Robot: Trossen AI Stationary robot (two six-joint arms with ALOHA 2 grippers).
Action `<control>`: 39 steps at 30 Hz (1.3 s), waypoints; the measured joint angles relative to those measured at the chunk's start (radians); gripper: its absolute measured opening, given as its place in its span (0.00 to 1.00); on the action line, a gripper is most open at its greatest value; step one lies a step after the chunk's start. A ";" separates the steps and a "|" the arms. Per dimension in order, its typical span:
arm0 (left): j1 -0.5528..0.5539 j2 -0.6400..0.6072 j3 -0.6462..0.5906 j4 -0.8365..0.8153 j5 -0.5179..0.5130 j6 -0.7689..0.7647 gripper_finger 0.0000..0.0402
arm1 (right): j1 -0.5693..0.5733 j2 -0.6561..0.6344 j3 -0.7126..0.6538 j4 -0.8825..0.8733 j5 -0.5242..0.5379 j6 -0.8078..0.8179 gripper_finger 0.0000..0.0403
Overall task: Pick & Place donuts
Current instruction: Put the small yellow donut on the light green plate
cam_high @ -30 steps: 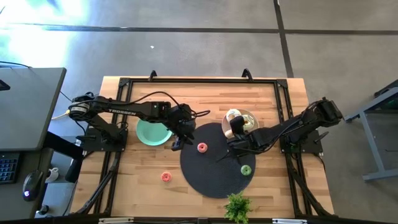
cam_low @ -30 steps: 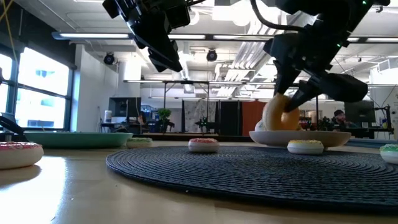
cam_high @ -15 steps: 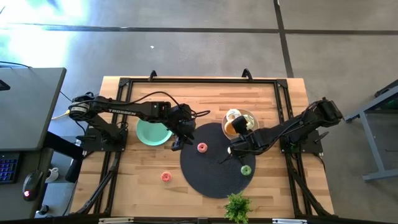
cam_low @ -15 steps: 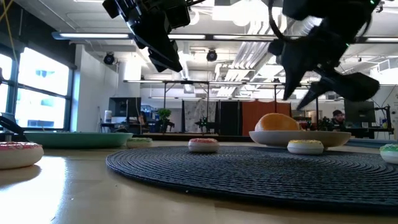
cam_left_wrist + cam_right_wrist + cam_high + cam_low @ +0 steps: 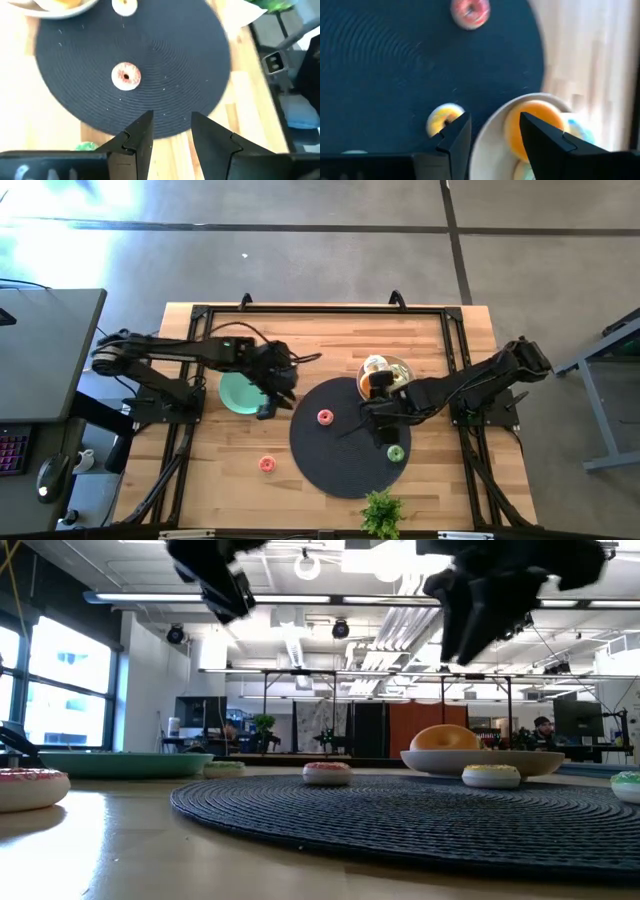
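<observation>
On the near part of the table (image 5: 215, 480), a small plant (image 5: 381, 513) stood at the front edge and a red donut (image 5: 267, 464) lay on bare wood, left of the round dark mat (image 5: 335, 465). On the mat, a green donut (image 5: 396, 452) sat near its right edge and a pink donut (image 5: 325, 417) lay closer to the middle. In the right wrist view a yellow-white donut (image 5: 441, 119) lay on the mat just beside the tan bowl (image 5: 487, 137).

The right gripper (image 5: 377, 420) hung above the mat, near that bowl (image 5: 399, 366), its fingers (image 5: 456, 140) spread apart and holding nothing. An orange donut (image 5: 376, 381) lay in the bowl, with a pale one (image 5: 376, 364) behind it; from table height the orange donut (image 5: 446, 737) rose above the rim.

The left gripper (image 5: 268, 404) hovered at the mat's left edge, beside the green plate (image 5: 238, 393), fingers (image 5: 140, 137) parted and empty; its wrist camera looked across the mat at the pink donut (image 5: 125, 76).

Farther back lay bare wood and the table's black frame (image 5: 320, 308).
</observation>
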State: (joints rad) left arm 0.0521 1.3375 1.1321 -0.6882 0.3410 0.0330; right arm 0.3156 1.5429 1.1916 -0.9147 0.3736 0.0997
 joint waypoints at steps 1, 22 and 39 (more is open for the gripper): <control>0.000 -0.029 0.002 -0.015 -0.006 0.000 0.33 | 0.006 0.000 -0.015 0.005 -0.016 0.000 0.43; 0.000 -0.317 0.000 -0.164 -0.213 -0.011 0.33 | 0.051 0.001 -0.413 0.478 -0.186 0.010 0.47; 0.000 -0.318 0.001 -0.141 -0.229 -0.014 0.33 | 0.030 0.000 -0.481 0.567 -0.168 -0.025 0.16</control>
State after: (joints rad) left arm 0.0521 1.0191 1.1328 -0.8288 0.1120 0.0193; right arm 0.3457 1.5429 0.7103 -0.3476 0.2054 0.0745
